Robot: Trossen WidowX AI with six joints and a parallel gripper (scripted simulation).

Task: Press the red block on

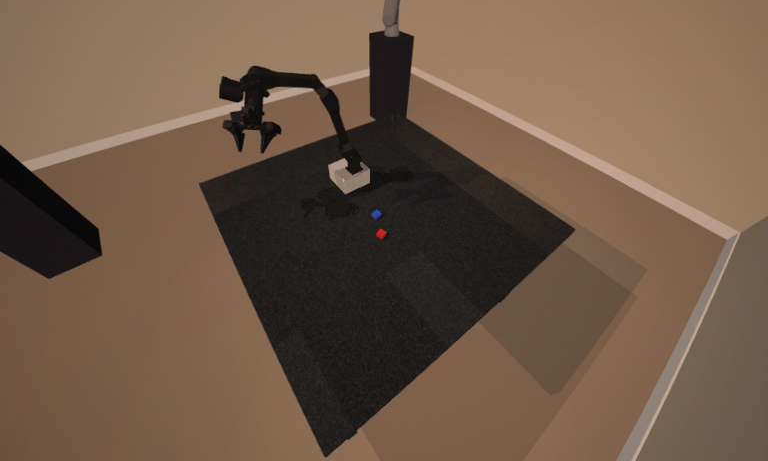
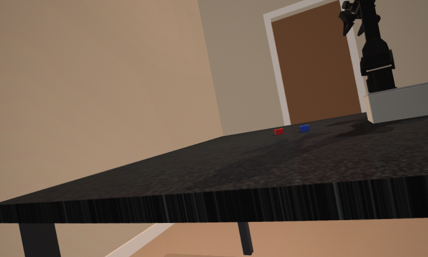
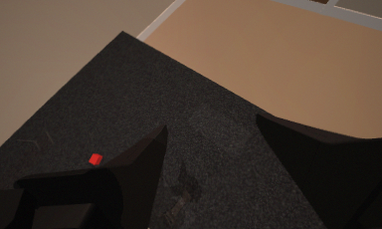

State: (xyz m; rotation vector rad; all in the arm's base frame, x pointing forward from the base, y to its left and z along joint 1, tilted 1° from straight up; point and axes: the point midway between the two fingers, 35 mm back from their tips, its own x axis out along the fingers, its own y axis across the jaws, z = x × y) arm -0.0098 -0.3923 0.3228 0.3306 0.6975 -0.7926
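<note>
Near the middle of the dark speckled bench point(image 1: 351, 297) point(image 2: 176, 165) point(image 3: 119, 85), a small red rectangular block point(image 1: 381, 234) point(image 2: 278, 131) point(image 3: 95, 159) rests flat. The small blue studded block point(image 1: 376, 214) point(image 2: 304, 128) sits near it — at about twelve o'clock from the red one in the top view — and the two stand apart. The black two-fingered claw point(image 1: 250, 150) point(image 2: 352, 35) point(image 3: 210, 122) hangs high above the bench, wide open and holding nothing.
</note>
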